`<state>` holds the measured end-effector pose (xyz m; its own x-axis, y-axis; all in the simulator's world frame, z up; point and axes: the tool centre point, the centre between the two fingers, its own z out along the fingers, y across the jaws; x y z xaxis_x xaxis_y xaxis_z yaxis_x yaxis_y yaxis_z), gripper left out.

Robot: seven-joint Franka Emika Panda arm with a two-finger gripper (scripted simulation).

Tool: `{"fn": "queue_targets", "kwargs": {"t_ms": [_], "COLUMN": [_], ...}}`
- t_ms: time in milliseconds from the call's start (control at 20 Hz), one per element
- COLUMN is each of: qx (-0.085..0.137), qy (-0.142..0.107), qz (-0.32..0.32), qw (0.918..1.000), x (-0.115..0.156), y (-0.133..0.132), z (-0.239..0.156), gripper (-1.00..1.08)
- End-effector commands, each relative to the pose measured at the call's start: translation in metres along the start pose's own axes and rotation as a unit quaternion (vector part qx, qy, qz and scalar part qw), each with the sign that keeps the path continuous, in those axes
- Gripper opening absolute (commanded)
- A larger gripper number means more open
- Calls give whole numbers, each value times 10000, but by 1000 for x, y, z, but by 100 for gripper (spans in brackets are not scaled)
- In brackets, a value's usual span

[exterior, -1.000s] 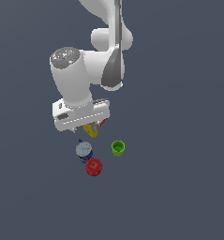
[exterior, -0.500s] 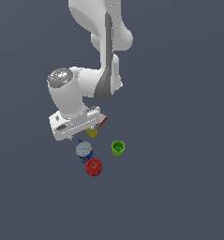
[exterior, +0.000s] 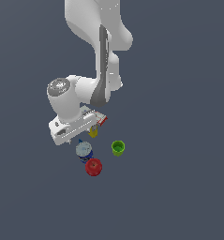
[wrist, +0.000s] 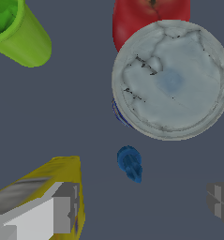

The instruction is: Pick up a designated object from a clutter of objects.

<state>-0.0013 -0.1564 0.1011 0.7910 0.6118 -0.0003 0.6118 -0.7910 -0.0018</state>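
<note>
White Panda arm bent down from the top of the exterior view, wrist housing low over the clutter on a plain grey floor. Blue can with a pale, cracked-looking top directly below the hand; in the wrist view, that top the biggest item in frame, a sliver of blue wall visible under its rim. Red apple-like ball touching or just beside the can at about 5 o'clock from it in the exterior view, partly hidden behind the can top in the wrist view. Yellow-and-white box mostly hidden under the hand in the exterior view; in the wrist view, its yellow side close behind 1 finger. Flat red-and-white packet peeking out beside the wrist housing, only an edge showing. Green cup standing apart at roughly 3 o'clock from the can, open mouth up; tilted-looking in the wrist view. Small blue thing, deep blue and rounded, lying on the floor just beside the can and between the 2 grey fingers; only a speck above the can's top edge in the exterior view. Gripper spread wide, fingers well apart, touching nothing, with the small blue thing in the gap.
</note>
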Motion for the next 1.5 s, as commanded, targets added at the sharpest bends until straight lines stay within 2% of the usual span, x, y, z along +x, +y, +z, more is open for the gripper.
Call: {"fn": "queue_targets", "kwargs": {"t_ms": [0,450,950,1200,1250,1450], "qx": [-6,-6,-8,-9,-9,-9], "qy": [2,-1,1,1,1,1], "qz": [-92,-135,-149,-152,-152,-152], "qw": [10000,9999,9999,9999,9999,9999], "x": [-2,-4,-5,-5,-5,-5], "y": [1,2,2,2,2,2], "z": [5,11,52,59,59,59], "gripper": [100,100,100,100,-100,-100]}}
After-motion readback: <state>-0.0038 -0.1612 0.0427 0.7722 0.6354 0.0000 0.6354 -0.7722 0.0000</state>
